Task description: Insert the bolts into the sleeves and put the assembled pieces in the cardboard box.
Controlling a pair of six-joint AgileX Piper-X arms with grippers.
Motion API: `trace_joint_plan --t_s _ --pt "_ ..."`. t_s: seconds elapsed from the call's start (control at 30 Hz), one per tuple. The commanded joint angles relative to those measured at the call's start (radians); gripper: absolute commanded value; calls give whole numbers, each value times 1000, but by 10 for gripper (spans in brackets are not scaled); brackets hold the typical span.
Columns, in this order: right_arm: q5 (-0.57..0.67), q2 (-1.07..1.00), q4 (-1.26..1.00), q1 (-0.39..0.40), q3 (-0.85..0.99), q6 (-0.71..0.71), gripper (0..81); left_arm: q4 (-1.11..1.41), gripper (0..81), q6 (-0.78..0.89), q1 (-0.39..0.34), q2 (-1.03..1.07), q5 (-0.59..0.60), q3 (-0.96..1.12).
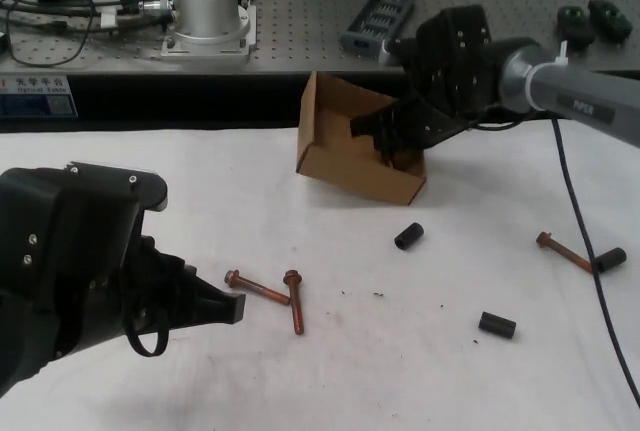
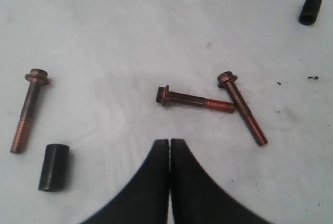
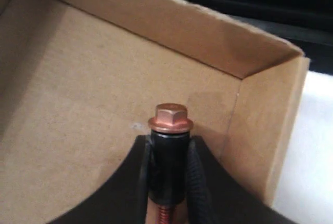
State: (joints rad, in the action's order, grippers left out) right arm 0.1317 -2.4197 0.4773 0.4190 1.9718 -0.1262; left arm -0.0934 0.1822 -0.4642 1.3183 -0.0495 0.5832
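Right claw [image 3: 169,148]: closed narrow on 1 assembled piece [image 3: 170,122], copper bolt head above the black sleeve, threads showing below. Hangs inside the cardboard box [image 1: 340,163], near an inner corner. Contact with the cardboard: cannot tell. Release not yet made.

Left claw [image 2: 169,144]: fingers pressed together, nothing between them. Hovers low over the white desk [image 1: 230,181], just short of the nearest bolts.

Loose stock on the desk:
- first bolt [image 2: 195,99], threaded tip touching the shank of second bolt [image 2: 242,107].
- third bolt [image 2: 30,108], well apart from those 2, with lone sleeve [image 2: 53,167] just beside its threaded end, not on it.
- box-side sleeve [image 1: 408,236], near the box front.
- fourth bolt [image 1: 563,250] on the right arm's side, tip at end sleeve [image 1: 609,260]. Inserted or only touching: cannot tell.
- near sleeve [image 1: 497,325], apart from everything else.

Progress, as a judgement: reads as early going. 1 piece joined and at the point of boxing. 4 bolts and 4 sleeves left on the desk, so about 4 insertions and 4 drop-offs to go, perhaps 1 insertion fewer if the fourth bolt is already seated.
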Motion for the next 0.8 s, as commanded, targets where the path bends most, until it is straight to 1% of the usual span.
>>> trace_joint_plan --t_s 0.0,0.03,0.07,0.13,0.2,0.27,0.3,0.4,0.6,0.7,0.77 --pt "48 -1 -20 -3 11 6 35 13 6 -12 -1 -12 -16 4" --pt "59 -1 -21 -3 11 6 2 13 6 -12 -1 -12 -16 4" --pt "66 -1 -20 0 11 6 47 13 6 -18 -1 -12 -15 4" --pt "66 -1 -20 3 11 6 178 16 6 -26 -1 -12 -17 4" --pt "79 -1 -20 8 11 6 336 19 6 -26 -1 -12 -17 4" --pt "114 -1 -27 13 11 6 415 20 6 -26 -1 -12 -17 4" --pt "139 1 -35 15 11 6 433 20 6 -26 -1 -12 -17 4" --pt "199 10 -54 26 19 6 441 20 6 -26 -1 -12 -17 4" --pt "195 103 -46 54 34 -28 439 20 6 -26 -1 -12 -17 4" --pt "192 177 32 64 34 -30 439 20 6 -26 -1 -12 -17 4" --pt "192 227 121 69 34 3 439 19 6 -28 -1 -12 -13 4"
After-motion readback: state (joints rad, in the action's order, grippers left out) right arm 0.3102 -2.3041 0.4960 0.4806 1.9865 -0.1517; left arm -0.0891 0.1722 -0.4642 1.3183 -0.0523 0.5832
